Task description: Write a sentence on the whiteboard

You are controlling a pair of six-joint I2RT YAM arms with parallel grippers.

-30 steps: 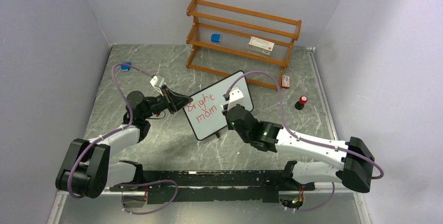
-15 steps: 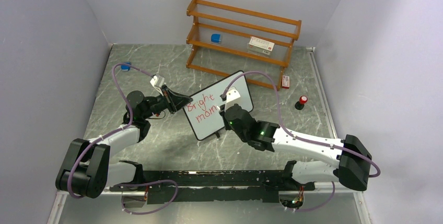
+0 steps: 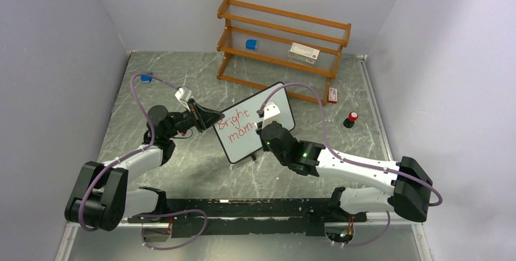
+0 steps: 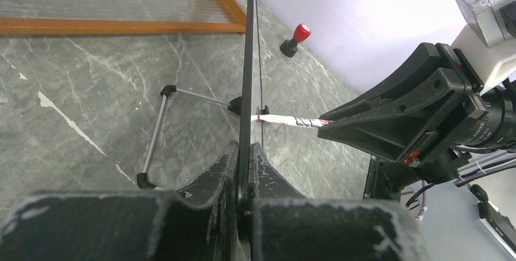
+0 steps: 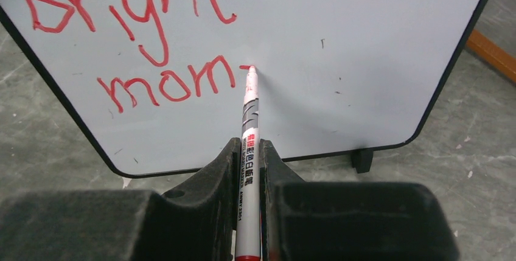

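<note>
The whiteboard (image 3: 258, 115) stands tilted on the table's middle, with red writing "Bright" above "mom" (image 5: 164, 84). My left gripper (image 3: 214, 118) is shut on the board's left edge (image 4: 246, 78), seen edge-on in the left wrist view. My right gripper (image 3: 263, 131) is shut on a white marker (image 5: 249, 151) with a red tip. The tip touches the board just right of the last letter, at a short red stroke (image 5: 246, 67). The marker also shows in the left wrist view (image 4: 286, 120), reaching the board.
A wooden shelf (image 3: 283, 42) stands behind the board, holding a blue object (image 3: 251, 44) and a white box (image 3: 303, 52). A black stamp with a red handle stands at the right. A small red-white box (image 3: 332, 95) and a blue object (image 3: 146, 78) lie on the table.
My right arm shifted slightly left along the board with the marker between one second ago and half a second ago. The left arm and the board have not moved.
</note>
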